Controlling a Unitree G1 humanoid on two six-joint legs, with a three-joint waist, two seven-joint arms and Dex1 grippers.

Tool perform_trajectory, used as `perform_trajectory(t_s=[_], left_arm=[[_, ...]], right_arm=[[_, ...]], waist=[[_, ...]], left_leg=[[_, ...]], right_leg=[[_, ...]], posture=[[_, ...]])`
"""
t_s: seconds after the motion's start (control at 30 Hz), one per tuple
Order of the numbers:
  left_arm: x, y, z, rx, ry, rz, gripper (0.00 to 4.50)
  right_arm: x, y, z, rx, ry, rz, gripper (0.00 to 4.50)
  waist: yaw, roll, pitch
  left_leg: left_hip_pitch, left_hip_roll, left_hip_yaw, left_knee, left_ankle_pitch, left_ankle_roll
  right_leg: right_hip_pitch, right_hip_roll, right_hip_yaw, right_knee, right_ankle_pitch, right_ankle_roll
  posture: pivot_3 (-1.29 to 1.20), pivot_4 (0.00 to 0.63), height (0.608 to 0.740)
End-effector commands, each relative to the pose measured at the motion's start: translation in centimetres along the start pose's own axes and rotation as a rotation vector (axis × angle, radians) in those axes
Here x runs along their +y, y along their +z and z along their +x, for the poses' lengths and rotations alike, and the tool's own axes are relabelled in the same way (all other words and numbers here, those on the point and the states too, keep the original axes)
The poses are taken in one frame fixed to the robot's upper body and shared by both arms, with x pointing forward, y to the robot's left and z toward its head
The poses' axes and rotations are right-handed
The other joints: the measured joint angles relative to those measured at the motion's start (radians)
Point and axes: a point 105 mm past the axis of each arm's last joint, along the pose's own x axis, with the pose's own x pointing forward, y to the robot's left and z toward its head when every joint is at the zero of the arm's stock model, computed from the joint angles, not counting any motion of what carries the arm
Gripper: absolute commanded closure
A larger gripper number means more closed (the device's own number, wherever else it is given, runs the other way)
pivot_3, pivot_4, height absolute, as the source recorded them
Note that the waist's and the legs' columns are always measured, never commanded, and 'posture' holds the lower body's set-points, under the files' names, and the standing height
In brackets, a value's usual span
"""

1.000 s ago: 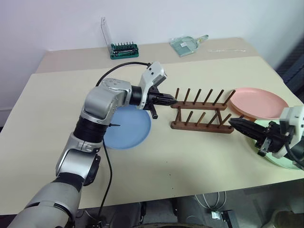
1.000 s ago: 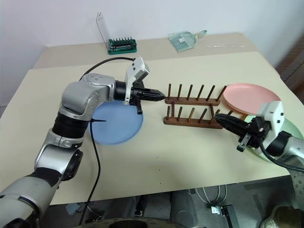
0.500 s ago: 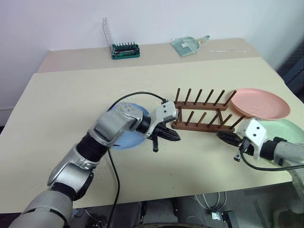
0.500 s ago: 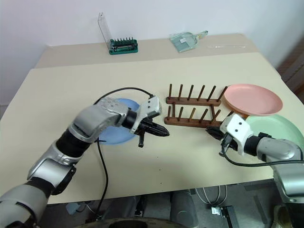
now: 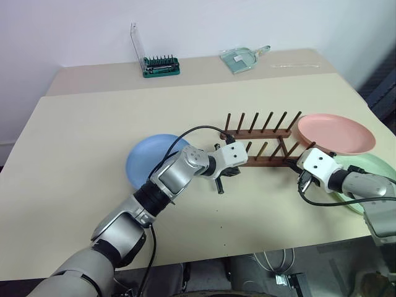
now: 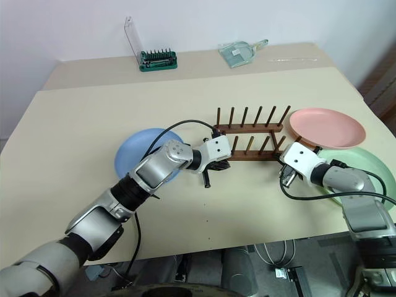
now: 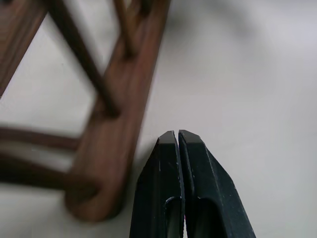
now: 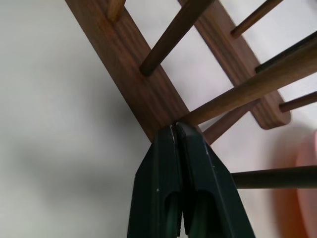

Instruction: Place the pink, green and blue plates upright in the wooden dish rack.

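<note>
Rack point(image 5: 260, 141) empty, mid tabletop point(image 5: 74, 136), long axis running left-right. Blue plate point(image 5: 143, 162) flat to its left, pink plate point(image 5: 336, 132) and green plate point(image 5: 374, 179) flat to its right. My left end effector point(image 7: 178, 144) clenched, holding nothing, tips just beside rack's left end. Right end effector point(image 8: 176, 133) clenched, empty, tips at rack's right end. I judge rack being nudged, both arms equally near. No readable writing.

The wooden dish rack point(image 5: 260, 141) stands mid-table point(image 5: 93, 130). One plate point(image 5: 148, 159) lies to its left, two plates point(image 5: 337, 133) point(image 5: 371, 170) to its right. A tool holder point(image 5: 159, 64) sits at the far edge
</note>
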Motion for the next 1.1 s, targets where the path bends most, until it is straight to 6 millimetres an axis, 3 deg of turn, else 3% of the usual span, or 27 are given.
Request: perform_trajectory(t_s=[0.03,0.37,0.5,0.77,1.1], left_arm=[[2.1,0.3,0.1,0.013,0.114,0.067,4.44],[4.7,0.0,0.0,0.004,0.200,0.087,4.44],[3.7,0.3,0.5,-0.025,0.163,0.068,4.44],[5.0,0.5,0.1,-0.024,0.209,0.072,4.44],[5.4,0.4,-0.4,-0.038,0.217,0.050,4.44]], right_arm=[[-0.5,0.4,0.9,-0.025,-0.030,-0.022,4.42],[-1.5,0.9,2.7,-0.054,-0.053,-0.062,4.42],[-2.1,0.9,3.2,-0.061,-0.077,-0.065,4.42],[-3.4,0.8,3.8,-0.040,-0.124,-0.159,4.42],[-3.1,2.3,3.3,-0.117,-0.115,-0.112,4.42]], waist=[[0.001,0.000,0.000],[-0.002,0.000,0.000],[-0.001,0.000,0.000],[-0.002,0.000,0.000],[-0.002,0.000,0.000]], left_leg=[[0.000,0.000,0.000,0.000,0.000,0.000],[0.001,0.000,0.000,0.000,0.000,0.000],[0.001,0.000,0.000,0.000,0.000,-0.001],[0.001,0.000,0.000,0.000,0.001,-0.001],[0.000,0.000,0.000,0.000,0.001,-0.001]], right_leg=[[0.000,0.000,0.000,0.000,0.000,0.000],[0.001,0.000,0.000,0.000,0.000,0.000],[0.001,0.000,0.000,0.000,0.000,0.000],[0.001,0.000,0.000,0.000,0.000,0.000],[0.001,0.000,0.000,0.000,0.000,0.000]], posture=[[0.00,0.150,0.740],[0.00,0.150,0.740],[0.00,0.150,0.740],[0.00,0.150,0.740],[0.00,0.150,0.740]])
